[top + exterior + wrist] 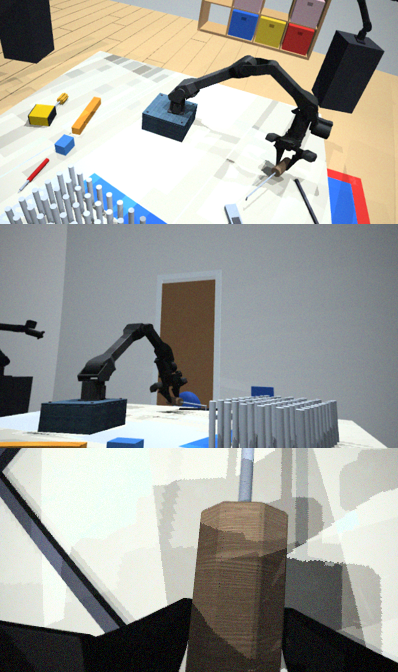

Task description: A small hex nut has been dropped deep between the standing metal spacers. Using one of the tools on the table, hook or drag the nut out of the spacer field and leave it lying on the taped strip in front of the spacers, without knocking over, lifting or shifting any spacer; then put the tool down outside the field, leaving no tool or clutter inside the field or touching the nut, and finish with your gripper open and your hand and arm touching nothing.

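Observation:
My gripper (283, 166) (175, 401) (236, 613) is shut on the wooden handle of a hook tool (262, 185) (194, 404) (244, 538), low over the right part of the table. Its thin metal shaft points away from the fingers, toward the front, with a small bent tip; whether the tip touches the table I cannot tell. The grey metal spacers (71, 178) (260, 423) stand upright in a dense field, well away from the tool. The blue taped strip (104, 188) (203, 442) runs along their arm side. The hex nut is not visible.
A black hooked bar (306, 200) (60, 543) lies beside the held tool. A grey block (231, 210) lies near the front. A red screwdriver (38, 168), blue block (64, 144) (125, 443), orange bar (86, 116) (43, 445) and yellow block (42, 114) lie to the left.

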Robot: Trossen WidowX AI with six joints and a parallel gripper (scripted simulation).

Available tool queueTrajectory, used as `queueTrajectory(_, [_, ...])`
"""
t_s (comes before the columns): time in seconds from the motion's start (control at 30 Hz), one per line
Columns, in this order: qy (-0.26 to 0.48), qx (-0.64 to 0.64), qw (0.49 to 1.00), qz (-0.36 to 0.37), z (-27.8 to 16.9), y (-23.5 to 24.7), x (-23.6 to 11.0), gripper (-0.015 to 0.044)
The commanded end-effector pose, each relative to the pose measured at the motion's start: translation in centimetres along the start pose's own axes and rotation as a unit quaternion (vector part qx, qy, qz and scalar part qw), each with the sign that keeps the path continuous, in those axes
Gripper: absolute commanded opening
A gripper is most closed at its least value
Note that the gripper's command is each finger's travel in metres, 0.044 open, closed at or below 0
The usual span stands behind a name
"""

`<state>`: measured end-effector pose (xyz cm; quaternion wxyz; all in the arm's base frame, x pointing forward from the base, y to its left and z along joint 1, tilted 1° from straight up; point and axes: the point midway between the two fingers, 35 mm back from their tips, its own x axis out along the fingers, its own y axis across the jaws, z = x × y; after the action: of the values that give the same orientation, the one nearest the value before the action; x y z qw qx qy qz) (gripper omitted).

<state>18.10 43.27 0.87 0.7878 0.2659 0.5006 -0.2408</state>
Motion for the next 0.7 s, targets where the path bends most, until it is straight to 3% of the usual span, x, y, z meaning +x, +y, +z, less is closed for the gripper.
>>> queueTrajectory(0.0, [-0.006,0.001,1.000,-0.001,0.0,-0.3,0.6,0.0000])
queueTrajectory(0.67, [-0.006,0.001,1.000,-0.001,-0.6,-0.9,2.2,0.0000])
